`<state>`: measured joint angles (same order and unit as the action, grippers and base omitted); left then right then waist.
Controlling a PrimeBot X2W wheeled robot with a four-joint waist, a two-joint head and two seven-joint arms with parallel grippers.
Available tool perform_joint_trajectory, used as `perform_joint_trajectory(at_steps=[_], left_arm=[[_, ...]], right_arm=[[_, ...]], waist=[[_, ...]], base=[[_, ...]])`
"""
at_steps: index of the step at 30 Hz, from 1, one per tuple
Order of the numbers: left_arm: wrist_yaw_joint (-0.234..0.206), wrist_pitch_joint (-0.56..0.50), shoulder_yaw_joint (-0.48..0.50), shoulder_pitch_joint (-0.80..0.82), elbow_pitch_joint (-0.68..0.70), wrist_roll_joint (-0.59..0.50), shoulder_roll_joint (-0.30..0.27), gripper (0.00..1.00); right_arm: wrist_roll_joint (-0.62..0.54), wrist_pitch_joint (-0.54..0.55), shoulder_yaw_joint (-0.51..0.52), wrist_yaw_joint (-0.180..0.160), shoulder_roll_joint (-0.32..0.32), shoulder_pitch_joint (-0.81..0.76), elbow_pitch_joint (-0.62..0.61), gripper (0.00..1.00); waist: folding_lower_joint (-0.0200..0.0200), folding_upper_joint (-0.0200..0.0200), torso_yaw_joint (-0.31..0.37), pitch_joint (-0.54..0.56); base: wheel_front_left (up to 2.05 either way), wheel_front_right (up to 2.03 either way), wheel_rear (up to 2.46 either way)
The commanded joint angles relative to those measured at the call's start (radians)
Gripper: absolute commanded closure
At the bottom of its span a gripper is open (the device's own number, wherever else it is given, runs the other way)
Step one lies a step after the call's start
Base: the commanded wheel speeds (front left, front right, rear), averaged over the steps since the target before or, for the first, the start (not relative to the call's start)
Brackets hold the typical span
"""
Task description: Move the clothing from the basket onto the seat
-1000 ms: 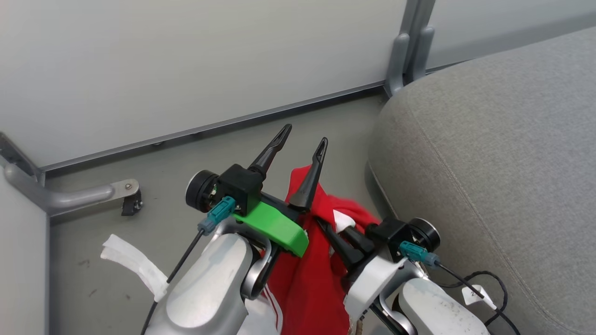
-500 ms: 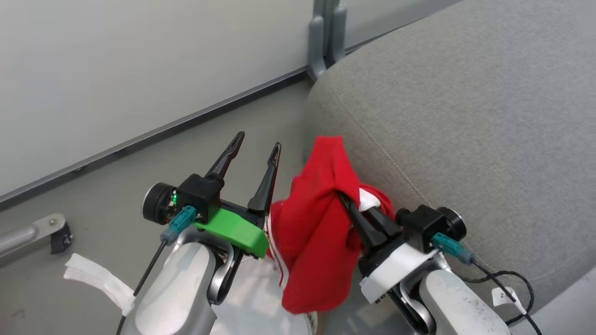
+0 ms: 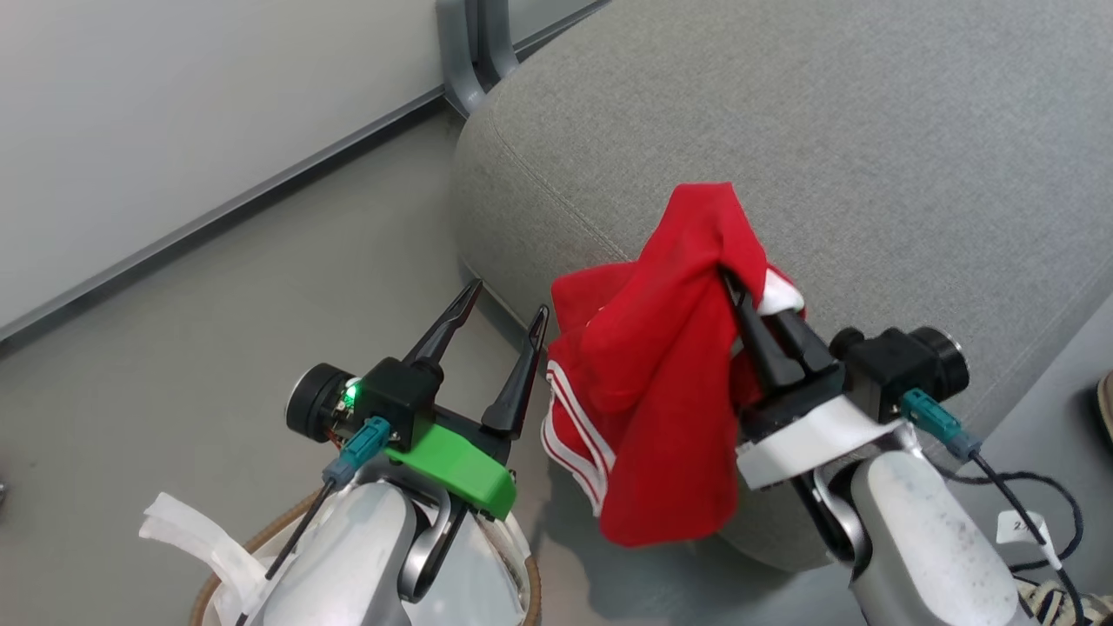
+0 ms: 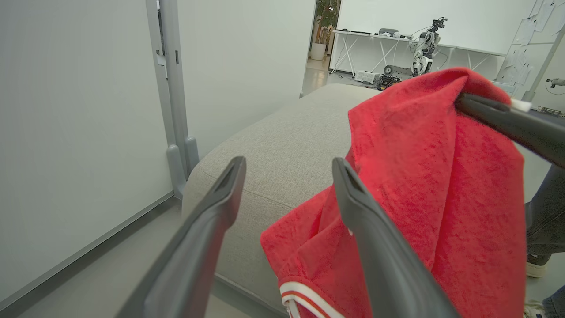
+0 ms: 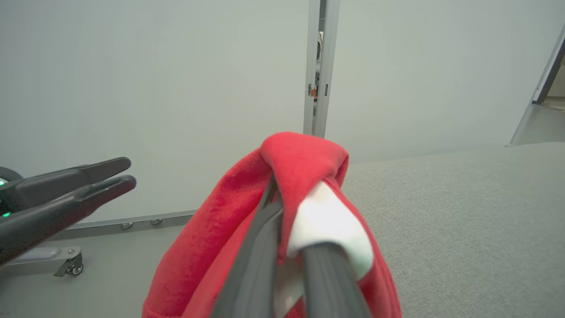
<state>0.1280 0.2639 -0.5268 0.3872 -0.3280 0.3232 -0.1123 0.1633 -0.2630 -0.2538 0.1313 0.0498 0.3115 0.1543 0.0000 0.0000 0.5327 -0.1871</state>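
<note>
My right gripper (image 3: 739,287) is shut on the clothing (image 3: 661,374), a bright red garment with white stripes that hangs in the air over the near edge of the seat (image 3: 783,122). In the right wrist view the clothing (image 5: 304,163) drapes over my right gripper (image 5: 287,190), with white trim by one finger. To its left my left gripper (image 3: 509,300) stands open and holds nothing. The left wrist view has the open left gripper (image 4: 287,165) before the seat (image 4: 282,132) and the clothing (image 4: 423,176). The basket (image 3: 522,574) sits at the bottom left, mostly hidden by my left arm.
A pale wall panel (image 3: 174,113) with a grey post (image 3: 469,43) stands behind the seat. Grey floor (image 3: 217,330) lies to the left. A black cable (image 3: 1035,487) hangs at the lower right. A person's leg (image 4: 545,212) and shoe stand beyond the clothing.
The head camera has swung toward the seat. My right gripper has carried the clothing up and right, from above the floor to over the seat's edge. The left gripper stays open.
</note>
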Motion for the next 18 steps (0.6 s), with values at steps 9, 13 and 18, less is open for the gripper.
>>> perform_joint_trajectory(at_steps=[9,13,18], left_arm=[[0.004,0.001,-0.013,0.034,0.030,0.006,-0.070,0.00],[0.004,0.001,-0.009,0.045,0.043,-0.001,-0.104,0.00],[0.004,0.001,-0.025,0.071,0.057,0.000,-0.145,0.00]], right_arm=[[-0.133,-0.002,0.060,-0.001,0.056,0.287,0.021,1.00],[-0.146,-0.002,0.097,-0.001,0.121,0.450,0.055,1.00],[-0.178,-0.002,0.174,-0.001,0.196,0.621,0.127,1.00]], waist=[[0.0000,0.0000,0.021,-0.153],[0.0000,0.0000,-0.001,-0.227],[0.0000,0.0000,-0.053,-0.316]], base=[[0.00,0.00,0.00],[0.00,0.00,0.00],[0.00,0.00,0.00]])
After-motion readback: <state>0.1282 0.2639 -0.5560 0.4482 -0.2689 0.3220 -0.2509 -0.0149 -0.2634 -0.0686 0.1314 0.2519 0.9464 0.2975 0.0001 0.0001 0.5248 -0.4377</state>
